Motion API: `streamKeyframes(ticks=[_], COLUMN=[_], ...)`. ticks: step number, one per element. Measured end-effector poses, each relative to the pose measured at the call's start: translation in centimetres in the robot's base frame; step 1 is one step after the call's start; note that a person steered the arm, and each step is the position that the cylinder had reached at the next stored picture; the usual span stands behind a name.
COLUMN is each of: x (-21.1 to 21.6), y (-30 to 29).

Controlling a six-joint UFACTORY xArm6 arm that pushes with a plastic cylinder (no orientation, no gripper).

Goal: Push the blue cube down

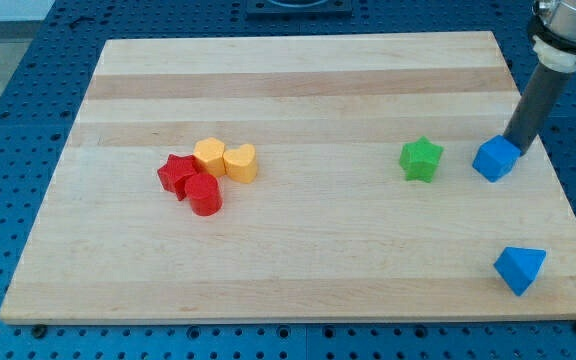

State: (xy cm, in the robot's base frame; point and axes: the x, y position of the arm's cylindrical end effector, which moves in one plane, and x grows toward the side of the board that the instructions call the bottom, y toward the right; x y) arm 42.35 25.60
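The blue cube (495, 159) sits on the wooden board (298, 90) at the view's right, a little above mid-height. My tip (514, 147) is at the cube's upper right corner, touching or nearly touching it. A second blue block (519, 268), wedge-like in shape, lies below the cube near the board's lower right corner. A green star block (420, 159) stands just left of the cube.
At the view's left a tight cluster holds a red star block (176, 174), a red cylinder-like block (204, 194), a yellow hexagon-like block (209, 156) and a yellow heart-like block (240, 162). The board's right edge runs close to the cube.
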Motion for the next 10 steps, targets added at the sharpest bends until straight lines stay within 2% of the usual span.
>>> streamKeyframes(ticks=[2, 4, 8, 10], x=[-3.6, -1.7, 5.9, 6.2], y=[-0.6, -1.7, -1.7, -1.7])
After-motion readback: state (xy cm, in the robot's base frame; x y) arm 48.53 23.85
